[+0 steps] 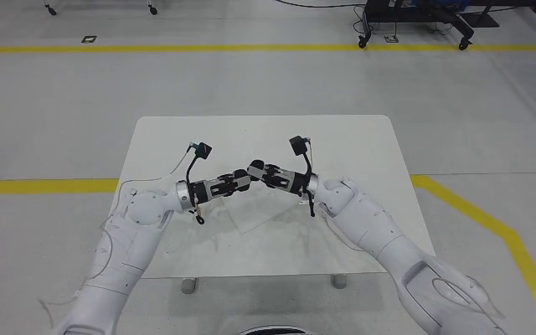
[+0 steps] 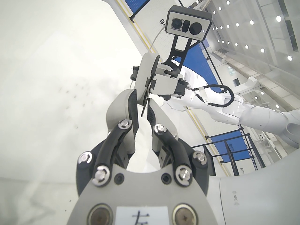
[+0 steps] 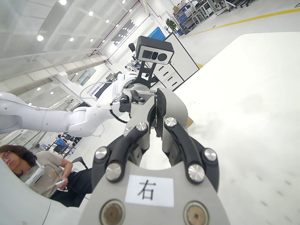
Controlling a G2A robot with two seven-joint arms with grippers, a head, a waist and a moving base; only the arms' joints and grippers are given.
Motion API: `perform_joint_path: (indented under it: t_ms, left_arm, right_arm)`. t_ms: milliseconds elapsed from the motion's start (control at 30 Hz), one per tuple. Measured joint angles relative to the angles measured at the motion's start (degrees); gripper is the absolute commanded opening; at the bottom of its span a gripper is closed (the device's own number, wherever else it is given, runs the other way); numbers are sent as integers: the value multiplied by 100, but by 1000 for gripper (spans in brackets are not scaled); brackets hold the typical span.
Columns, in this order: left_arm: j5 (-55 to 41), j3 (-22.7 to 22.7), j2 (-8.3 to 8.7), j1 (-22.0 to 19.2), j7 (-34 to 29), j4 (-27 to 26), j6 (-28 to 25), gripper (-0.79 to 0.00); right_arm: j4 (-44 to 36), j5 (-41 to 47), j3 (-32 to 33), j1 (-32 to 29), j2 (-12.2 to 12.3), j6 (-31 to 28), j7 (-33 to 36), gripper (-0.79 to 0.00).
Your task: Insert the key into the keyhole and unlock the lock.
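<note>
Well, both arms are up over the middle of the white table, and they meet nose to nose. The left gripper is on the left side and the right gripper on the right. Their tips are touching or as good as touching, and both are clear above the tabletop. Each arm carries a black wrist camera on a bracket above its wrist.

From the right wrist, the right gripper's fingers are drawn together, ribbed black pads face to face with barely a line between them. From the left wrist you see that same pair end-on, pressed close, pointing straight at the left gripper.

And there, look, a thin dark sliver sticks out from the right gripper's tip, right at the tip of the left gripper. Is that the key? I cannot tell; it is edge-on and very slim. The lock I cannot pick out either, because whatever the two hold is hidden where the grippers meet. Whether the left gripper is clamped on anything or standing loose, I cannot tell.

One more thing: a small tan wedge peeks out just past the right gripper's finger, low against the table. What it is, I cannot say.
</note>
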Motion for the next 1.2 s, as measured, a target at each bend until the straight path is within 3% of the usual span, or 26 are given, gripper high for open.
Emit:
perform_joint_path:
  t_ms: [1200]
  left_arm:
    - [-521,-132,151,29,68,75,12,-785]
  right_arm:
    - [-93,-37,227,-85,18,0,126,-785]
